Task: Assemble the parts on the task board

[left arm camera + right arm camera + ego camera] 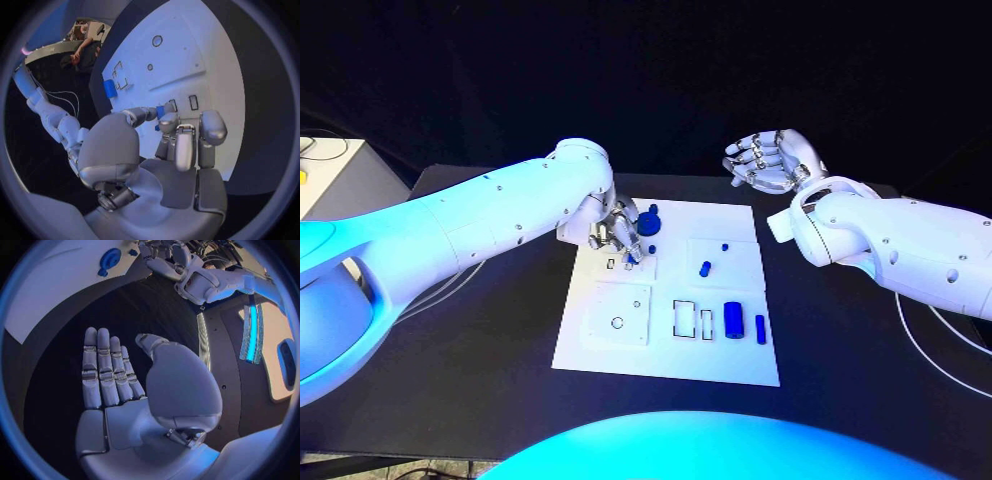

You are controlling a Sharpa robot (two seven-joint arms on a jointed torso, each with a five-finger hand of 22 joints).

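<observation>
The white task board (668, 345) lies mid-table. My left hand (620, 230) hovers low over its far left corner, fingers curled down. In the left wrist view the thumb and a finger (169, 121) pinch a small blue part (161, 111) close to two small slots (194, 102). A round blue part (648, 218) sits just beside that hand, and shows again as the round blue part (109, 260). A small blue peg (705, 267), a blue cylinder (733, 320) and a slim blue bar (760, 328) rest on the board. My right hand (769, 160) is raised past the far right corner, flat and holding nothing.
Rectangular cut-outs (687, 318) and a round recess (617, 323) mark the board's near half. A pale box (329, 185) stands at the table's far left. Cables (935, 340) trail along the right side.
</observation>
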